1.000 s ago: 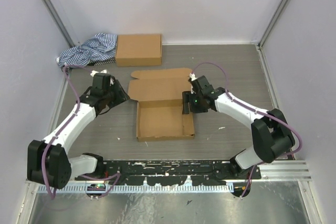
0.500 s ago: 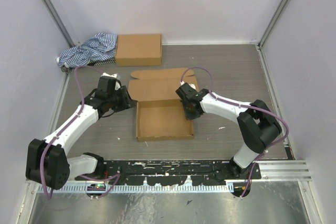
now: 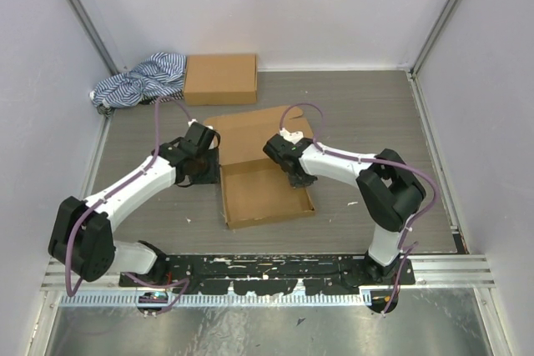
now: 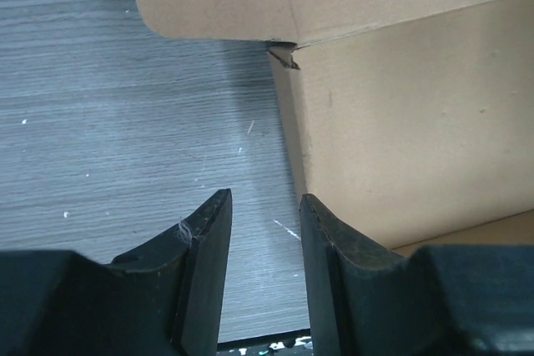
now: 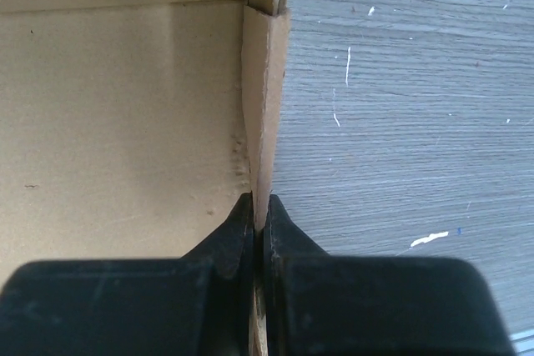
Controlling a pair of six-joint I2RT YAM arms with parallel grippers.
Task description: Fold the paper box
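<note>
Paper box [image 3: 265, 196] sits mid-counter [image 3: 367, 114], tray facing up, lid flap raised at far side. Right jaws clamp box's right side wall near far corner. Left jaws partway apart, nothing between them, just outside left wall. 2nd cardboard box [image 3: 220, 78] and striped cloth [image 3: 138, 79] far left.

Brown paper box [image 3: 265, 193]; blue-white striped cloth [image 3: 138, 79].

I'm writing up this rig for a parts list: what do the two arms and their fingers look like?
Both the left arm and the right arm have white link shells with bulky black joints and black wrists. A purple cable loops loosely along each arm. The fingers are matte black and taper to narrow tips. No markings are visible.
</note>
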